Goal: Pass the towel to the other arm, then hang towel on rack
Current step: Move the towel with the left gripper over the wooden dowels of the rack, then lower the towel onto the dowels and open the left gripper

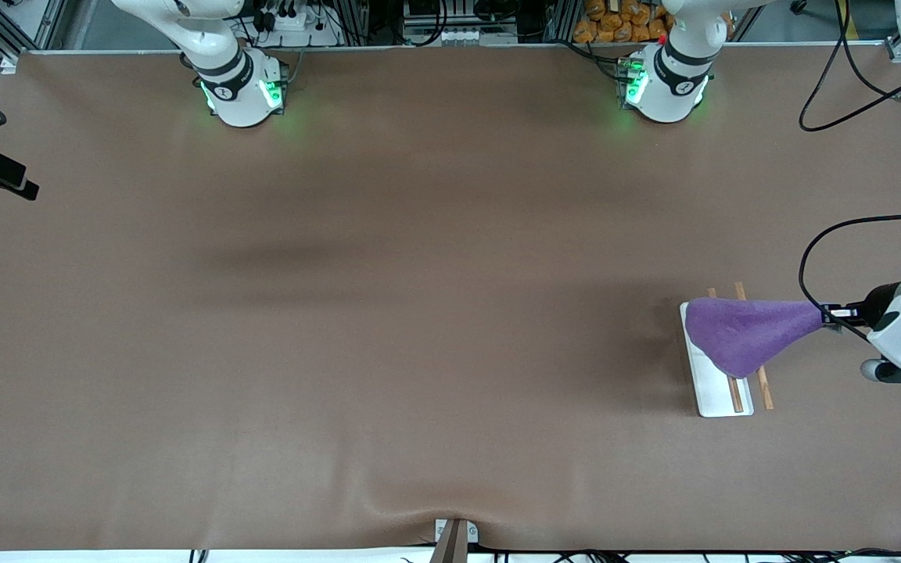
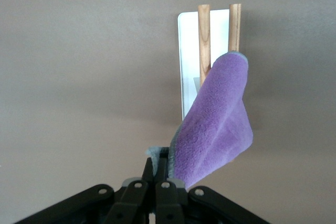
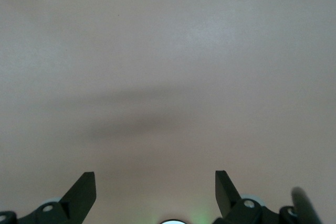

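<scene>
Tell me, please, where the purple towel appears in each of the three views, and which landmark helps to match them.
Front view: the towel hangs over the rack at the left arm's end of the table, pinched at one corner by the left gripper.
Left wrist view: the towel is central, draped from the shut fingers toward the rack's rods.
Right wrist view: not in it.
Shared landmark: the rack's wooden rods.

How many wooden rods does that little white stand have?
2. Both rods run side by side over the rack's white base at the left arm's end of the table; the purple towel covers their middles, so nothing more can be ruled out.
</scene>
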Controlling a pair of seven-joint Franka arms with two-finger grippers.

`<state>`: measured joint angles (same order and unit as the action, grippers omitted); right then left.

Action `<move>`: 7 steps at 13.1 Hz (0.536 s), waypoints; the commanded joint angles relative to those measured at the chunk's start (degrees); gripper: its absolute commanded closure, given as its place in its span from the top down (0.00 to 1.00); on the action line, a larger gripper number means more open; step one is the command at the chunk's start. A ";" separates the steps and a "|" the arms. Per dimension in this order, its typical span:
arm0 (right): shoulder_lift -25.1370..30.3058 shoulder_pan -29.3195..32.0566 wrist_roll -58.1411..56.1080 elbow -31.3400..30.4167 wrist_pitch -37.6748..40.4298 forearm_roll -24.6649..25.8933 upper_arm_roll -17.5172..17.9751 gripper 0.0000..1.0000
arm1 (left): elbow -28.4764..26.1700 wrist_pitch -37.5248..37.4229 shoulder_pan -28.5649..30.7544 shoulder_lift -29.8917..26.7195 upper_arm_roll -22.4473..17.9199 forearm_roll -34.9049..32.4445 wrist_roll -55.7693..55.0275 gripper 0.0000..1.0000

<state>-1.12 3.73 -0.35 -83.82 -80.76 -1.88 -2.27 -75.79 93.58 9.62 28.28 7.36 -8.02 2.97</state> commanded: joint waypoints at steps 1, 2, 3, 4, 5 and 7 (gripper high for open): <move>1.21 0.67 0.79 -0.56 -0.02 -0.67 0.95 1.00 | -0.59 0.38 0.93 -0.25 0.64 -1.12 0.72 0.00; 1.21 0.49 0.88 -0.46 -0.10 -0.41 0.96 1.00 | -0.85 0.46 1.01 -0.16 0.64 -1.03 0.72 0.00; 1.04 0.49 0.88 -0.46 -0.28 -0.32 0.87 1.00 | -1.02 0.55 1.80 -0.07 0.64 -0.77 0.72 0.00; 0.86 0.58 0.79 -0.46 -0.37 0.12 0.87 1.00 | -1.03 0.64 2.59 0.54 0.73 -0.50 0.72 0.00; 0.68 0.58 0.79 -0.46 -1.06 0.30 0.87 1.00 | -1.03 0.64 2.95 0.63 0.73 -0.41 0.72 0.00; 0.33 0.67 0.53 -0.55 -2.39 0.21 0.87 1.00 | -1.03 0.64 3.04 0.72 0.64 -0.33 1.24 0.00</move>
<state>-1.13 3.72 -0.35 -83.82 -82.30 -1.82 -1.95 -76.67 93.65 12.01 29.08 7.39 -8.02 3.11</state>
